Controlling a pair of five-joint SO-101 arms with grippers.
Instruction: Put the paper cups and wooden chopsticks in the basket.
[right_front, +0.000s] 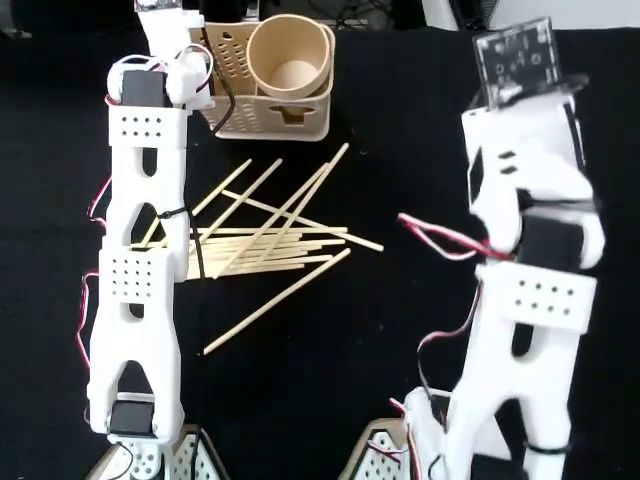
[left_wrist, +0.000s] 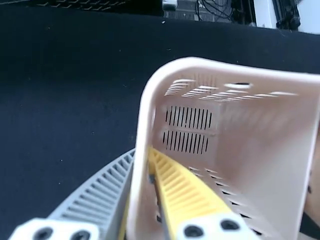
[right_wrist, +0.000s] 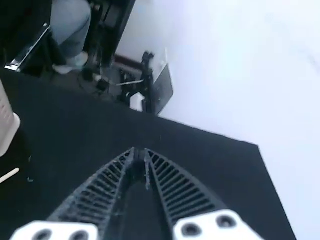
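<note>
Chopsticks (right_front: 265, 245) are what's left to do imo. They're in a loose crisscrossed pile on the black table (right_front: 400, 330), just in front of the basket (right_front: 240, 118), and the paper cup (right_front: 290, 60) is already in the basket, leaning over. My left gripper (left_wrist: 142, 152) straddles the basket's side wall, yellow finger (left_wrist: 180, 190) inside and grey finger (left_wrist: 100, 190) outside. They look pinched onto that wall, so I read it as bracing the basket. The right gripper (right_wrist: 139, 152) hangs off to the right, well apart from the pile, fingers pressed together on nothing. How I'd play it: hold the left pinch firm so the basket can't skid, and spread the right fingers before coming down. Go for the spot where several sticks lie parallel and grab across their middles so they don't seesaw. The stray one nearest the arm bases can wait. Feed them in tips first beside the cup, or they'll probably bridge the rim and roll off.
</note>
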